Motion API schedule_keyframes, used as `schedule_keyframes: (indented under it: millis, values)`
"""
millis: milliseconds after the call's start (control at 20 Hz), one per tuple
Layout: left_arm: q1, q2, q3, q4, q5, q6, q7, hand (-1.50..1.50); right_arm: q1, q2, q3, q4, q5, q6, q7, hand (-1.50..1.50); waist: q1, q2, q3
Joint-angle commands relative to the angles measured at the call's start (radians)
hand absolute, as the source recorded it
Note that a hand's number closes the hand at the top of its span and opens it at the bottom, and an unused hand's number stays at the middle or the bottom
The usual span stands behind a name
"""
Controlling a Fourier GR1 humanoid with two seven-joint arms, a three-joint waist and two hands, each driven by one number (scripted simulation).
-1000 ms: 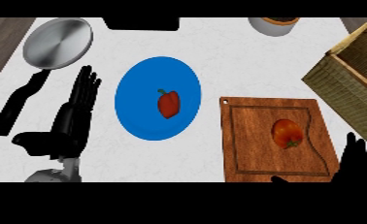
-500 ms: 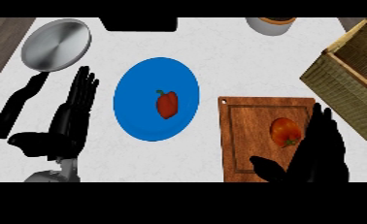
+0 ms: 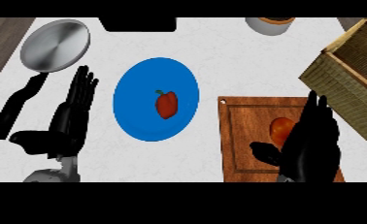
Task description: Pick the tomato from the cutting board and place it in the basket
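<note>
Head view, looking down on the white table (image 3: 237, 58): at far left a silver pan (image 3: 54, 43) lies near the top edge, its black handle running down toward the lower left. Just right of the handle the left robot hand (image 3: 72, 121) rests open, fingers straight and pointing up, thumb out to the left, holding nothing. A black slab (image 3: 136, 23) sits at the top edge, right of the pan. Next comes a blue plate (image 3: 136, 106) with a red pepper (image 3: 166, 104) lying on it, a little right of its middle. A bowl (image 3: 270, 25) shows at the top edge, partly cut off. At lower right lies the wooden board (image 3: 243, 121), just beside the plate. The tomato (image 3: 279, 130) is on the board, right of its middle. The right robot hand (image 3: 312, 143) is over the board, open, fingers straight and pointing up, thumb spread to the left below the tomato. It covers the tomato's right side and is not closed around it. Whether the palm touches the tomato cannot be told. At far right the woven basket (image 3: 337, 80) stands above the board's right corner, partly out of the picture.
</note>
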Motion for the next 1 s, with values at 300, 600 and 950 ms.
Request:
schedule_keyframes:
  millis: [300,600,950]
  values:
    - [0.046,-0.021,-0.013,-0.065,-0.033,0.002,0.034,0.0,-0.006,0.004,-0.07,0.099,-0.046,-0.082,0.098,-1.5,0.001,-0.001,0.001]
    - [-0.025,-0.016,0.03,-0.062,-0.013,-0.008,0.096,0.0,-0.024,0.004,-0.12,0.085,-0.093,-0.006,0.073,-1.5,-0.005,-0.001,0.0]
    - [-0.008,-0.035,0.042,-0.015,-0.027,-0.039,0.019,0.0,0.045,0.004,-0.068,0.192,-0.096,-0.183,0.048,-1.5,-0.004,-0.001,0.0]
